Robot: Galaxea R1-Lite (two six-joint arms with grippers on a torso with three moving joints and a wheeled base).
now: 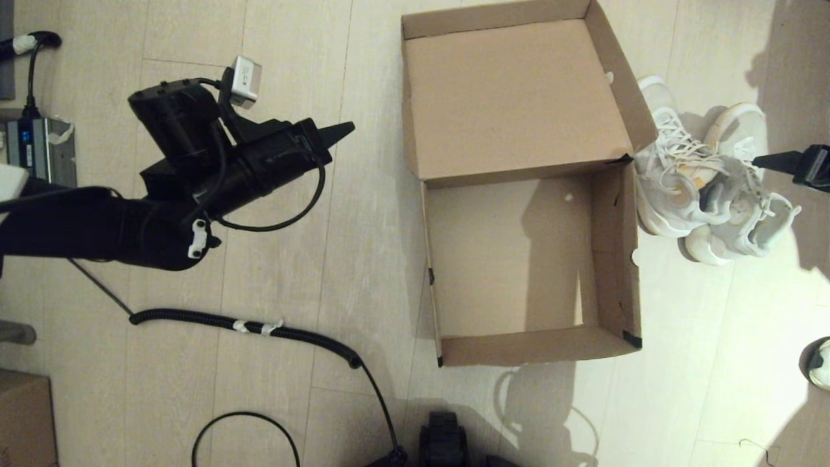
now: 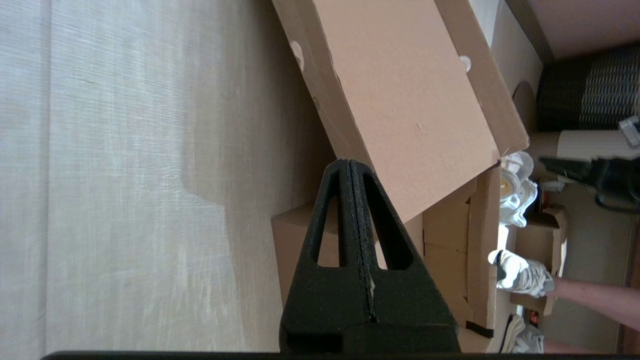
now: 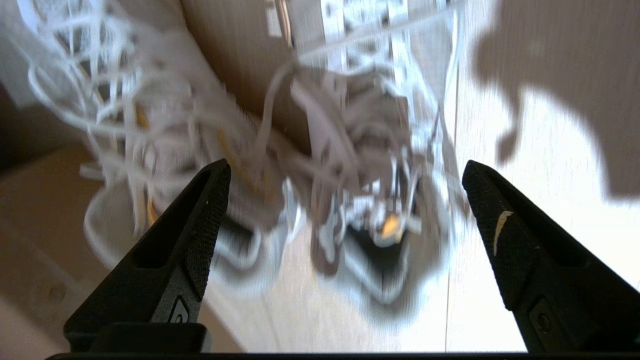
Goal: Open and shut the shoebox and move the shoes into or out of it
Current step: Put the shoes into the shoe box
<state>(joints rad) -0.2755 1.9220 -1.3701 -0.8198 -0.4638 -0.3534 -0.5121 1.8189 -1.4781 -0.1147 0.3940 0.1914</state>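
Observation:
The brown cardboard shoebox (image 1: 622,259) sits on the floor with its hinged lid (image 1: 512,97) swung back, and its inside is empty. Both white sneakers (image 1: 707,188) lie in a heap on the floor against the box's right wall. My right gripper (image 1: 768,161) comes in from the right edge, at the shoes' right side. Its wrist view has the shoes (image 3: 350,200) lying beyond the wide-open fingers, with nothing held. My left gripper (image 1: 347,128) hangs left of the box, shut and empty, pointing at the box's left side (image 2: 300,240).
A corrugated black cable (image 1: 259,326) crosses the floor at lower left. A grey device (image 1: 39,149) and a small carton (image 1: 26,418) are at the left edge. A round object (image 1: 818,363) sits at the right edge. A person's legs show beyond the box.

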